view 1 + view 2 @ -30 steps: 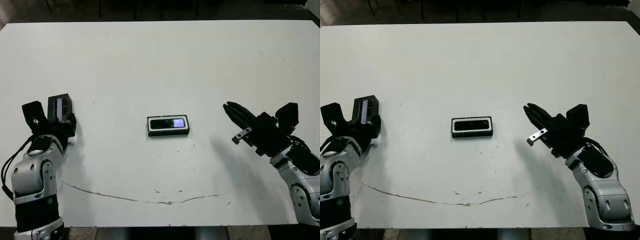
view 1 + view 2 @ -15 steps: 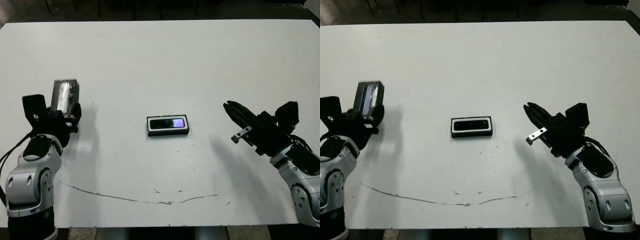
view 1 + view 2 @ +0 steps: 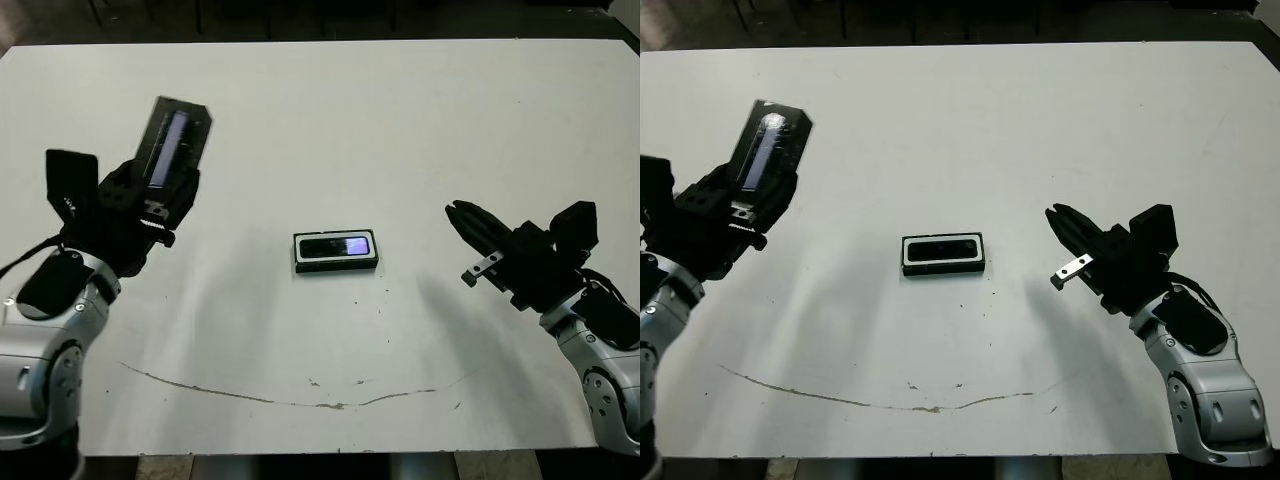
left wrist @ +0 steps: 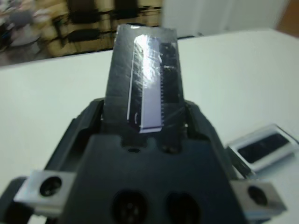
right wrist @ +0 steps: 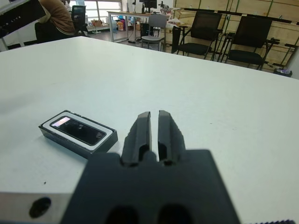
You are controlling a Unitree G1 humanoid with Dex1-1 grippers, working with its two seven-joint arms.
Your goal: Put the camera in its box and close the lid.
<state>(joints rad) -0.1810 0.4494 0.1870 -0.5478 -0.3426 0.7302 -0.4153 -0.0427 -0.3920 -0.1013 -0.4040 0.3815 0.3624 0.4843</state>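
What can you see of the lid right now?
The lid is a flat black rectangular panel with a glossy greyish window strip along its middle. It is off the table, clamped at its lower end in the left gripper, standing tilted with its free end up and away from the robot. It is well left of the box, touching nothing else.

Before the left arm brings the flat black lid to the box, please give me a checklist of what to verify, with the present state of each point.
1. Slim black bar-shaped camera lies inside the shallow white-lined box: ok.
2. Flat black lid with a greyish window strip is held by the left gripper: ok.
3. Lid level for placing: not ok, it stands tilted upward.
4. Right gripper away from the box: ok, it hovers apart, fingers together.
5. Lid lined up above the box: not ok, it is off toward the robot's left.
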